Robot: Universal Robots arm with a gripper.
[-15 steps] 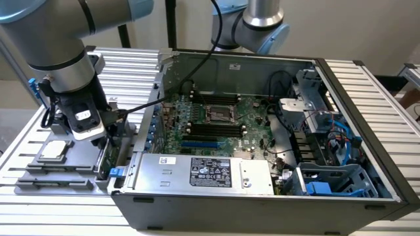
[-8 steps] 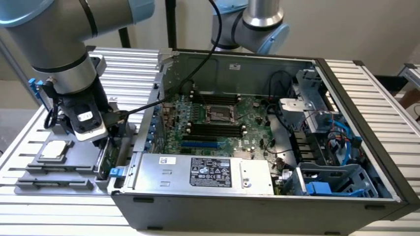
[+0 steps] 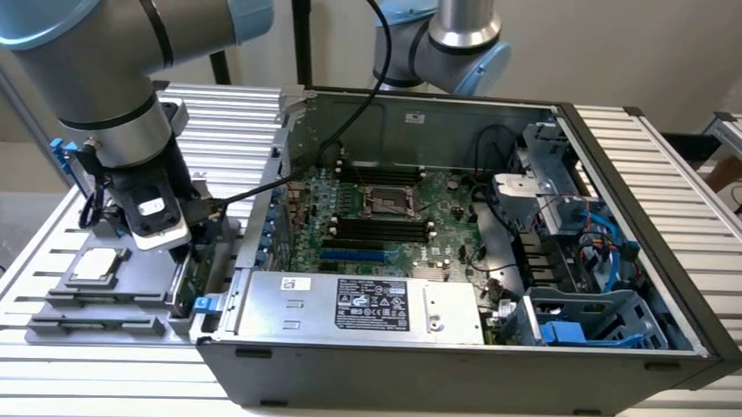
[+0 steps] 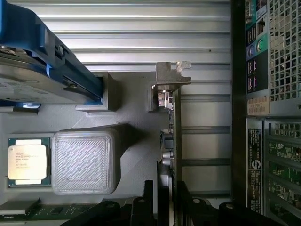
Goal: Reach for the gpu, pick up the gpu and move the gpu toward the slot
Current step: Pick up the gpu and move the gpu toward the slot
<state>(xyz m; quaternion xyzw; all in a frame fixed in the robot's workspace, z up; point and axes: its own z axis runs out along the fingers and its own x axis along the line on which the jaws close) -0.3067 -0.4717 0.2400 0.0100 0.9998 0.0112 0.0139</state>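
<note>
Reaching for the gpu is the step in hand, by my read: the card stands on edge in the gray holder, silver bracket at one end, not lifted yet. In the exterior view the gripper hangs over that holder, just beside the computer case on the exterior view's left, w/ the card right below it. In the wrist view the fingers are apart, one on each side of the card's thin edge. A sliver of gap shows on at least one side, so no clamp. The small square chip and blue-railed drive sit nearby, untouched. The motherboard inside the case is well apart from the card. Next move, imo, calls for a centred, square line-up on the edge, a close on bare board vs. components, and a straight pull up so nothing binds.
</note>
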